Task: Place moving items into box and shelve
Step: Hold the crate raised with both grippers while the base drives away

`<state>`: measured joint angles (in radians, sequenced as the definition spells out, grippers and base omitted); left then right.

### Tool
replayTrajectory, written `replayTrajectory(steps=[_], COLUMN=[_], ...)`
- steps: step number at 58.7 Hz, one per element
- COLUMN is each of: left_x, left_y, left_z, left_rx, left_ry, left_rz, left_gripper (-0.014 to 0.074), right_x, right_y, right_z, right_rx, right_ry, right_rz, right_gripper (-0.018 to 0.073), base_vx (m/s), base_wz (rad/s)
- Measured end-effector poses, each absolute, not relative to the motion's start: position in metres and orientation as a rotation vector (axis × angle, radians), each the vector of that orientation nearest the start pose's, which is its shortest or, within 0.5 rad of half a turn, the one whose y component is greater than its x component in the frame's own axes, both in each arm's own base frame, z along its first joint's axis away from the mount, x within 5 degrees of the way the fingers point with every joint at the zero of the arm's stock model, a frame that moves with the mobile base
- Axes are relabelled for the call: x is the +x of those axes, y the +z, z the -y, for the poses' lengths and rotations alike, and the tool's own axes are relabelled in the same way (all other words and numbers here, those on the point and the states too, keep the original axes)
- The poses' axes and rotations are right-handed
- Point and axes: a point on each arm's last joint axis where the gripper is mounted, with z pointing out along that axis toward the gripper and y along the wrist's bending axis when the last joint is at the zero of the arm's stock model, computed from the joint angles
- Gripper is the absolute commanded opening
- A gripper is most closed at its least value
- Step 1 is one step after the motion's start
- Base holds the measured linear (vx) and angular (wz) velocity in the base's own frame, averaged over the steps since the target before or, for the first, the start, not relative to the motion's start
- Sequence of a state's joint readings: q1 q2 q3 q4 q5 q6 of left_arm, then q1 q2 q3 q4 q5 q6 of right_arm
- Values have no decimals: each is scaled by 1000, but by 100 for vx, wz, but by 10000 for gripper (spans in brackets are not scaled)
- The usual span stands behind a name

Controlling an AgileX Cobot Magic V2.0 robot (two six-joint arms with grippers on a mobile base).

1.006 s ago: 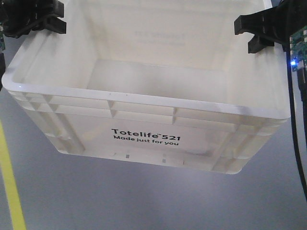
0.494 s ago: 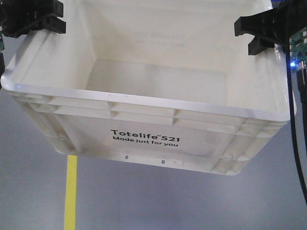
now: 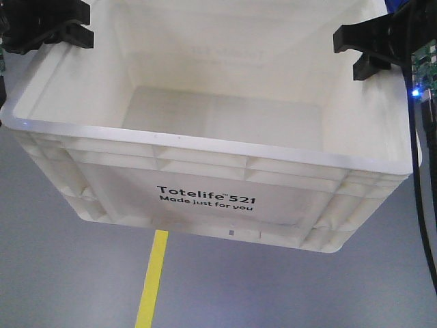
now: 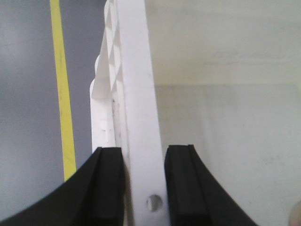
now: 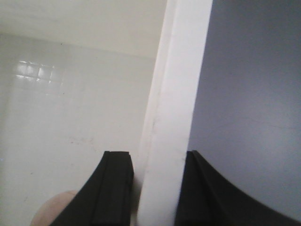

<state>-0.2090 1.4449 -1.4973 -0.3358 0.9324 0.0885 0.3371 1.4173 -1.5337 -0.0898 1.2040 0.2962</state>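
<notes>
Your left gripper (image 4: 143, 186) and right gripper (image 5: 157, 188) each pinch an opposite side rim of the large white rectangular plastic tote (image 3: 205, 147), jaws closed on the wall, so the load likely hangs balanced above the grey floor (image 3: 68, 287). A pinkish rounded plush toy (image 5: 54, 209) lies inside, on the bottom beside the right wall.

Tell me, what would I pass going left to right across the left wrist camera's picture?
Grey floor → yellow floor line → the box's ribbed outer side → its rim, clamped in the left gripper → the box's pale inside.
</notes>
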Motion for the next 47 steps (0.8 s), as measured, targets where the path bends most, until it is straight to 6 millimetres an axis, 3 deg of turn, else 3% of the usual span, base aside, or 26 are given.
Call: replayTrajectory(steps=[47], left_x=[299], left_y=[404], left_z=[88], left_rx=[242], left_ry=[-476], left_rz=[-2336], left_gripper=[0], right_x=[271], right_y=[404], right_z=[-87], right_rx=[-62], right_ry=[121], right_rz=[-2571], right_gripper=[-4], base_vx=[47], base_wz=[34])
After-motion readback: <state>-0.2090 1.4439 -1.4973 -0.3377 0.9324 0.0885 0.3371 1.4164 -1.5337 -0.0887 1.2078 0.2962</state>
